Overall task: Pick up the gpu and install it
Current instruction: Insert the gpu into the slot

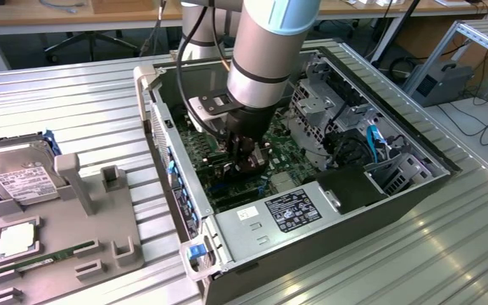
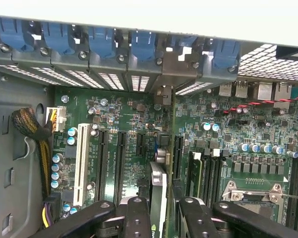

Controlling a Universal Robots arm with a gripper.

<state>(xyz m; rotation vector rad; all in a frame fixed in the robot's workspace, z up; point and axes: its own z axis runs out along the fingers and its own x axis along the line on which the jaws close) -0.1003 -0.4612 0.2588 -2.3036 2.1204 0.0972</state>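
Arm reaches down into the open computer case (image 1: 312, 210), which lies on its side on the slatted metal counter (image 1: 74, 95). The claw (image 1: 246, 159) is low over the motherboard (image 1: 291, 152), near the case's middle.

Wrist view: the claw (image 2: 161, 218) is clenched on the gpu (image 2: 158, 183), one finger (image 2: 137, 218) to each flat side. The card stands on edge between the fingers, its metal bracket end reaching toward the rear slot openings (image 2: 139, 82). It sits in line with the expansion slots (image 2: 120, 163), just beside the black ones; whether it is fully seated in a slot cannot be told. Blue slot latches (image 2: 102, 42) run along the rear wall above the openings.

On the board: a white slot (image 2: 81, 163) toward the case wall, a row of blue-topped capacitors (image 2: 55, 171), a braided cable bundle (image 2: 32, 129), and the CPU socket (image 2: 253, 196) with memory slots (image 2: 208, 173) between it and the card.

Exterior view: a grey fixture tray (image 1: 66, 241) lies on the counter at the exterior view's left, well apart from the case. It carries a hard drive (image 1: 15, 171), a CPU (image 1: 17, 240) and a green memory stick (image 1: 45, 260). The power supply (image 1: 286, 213) with its label occupies the case's near corner.
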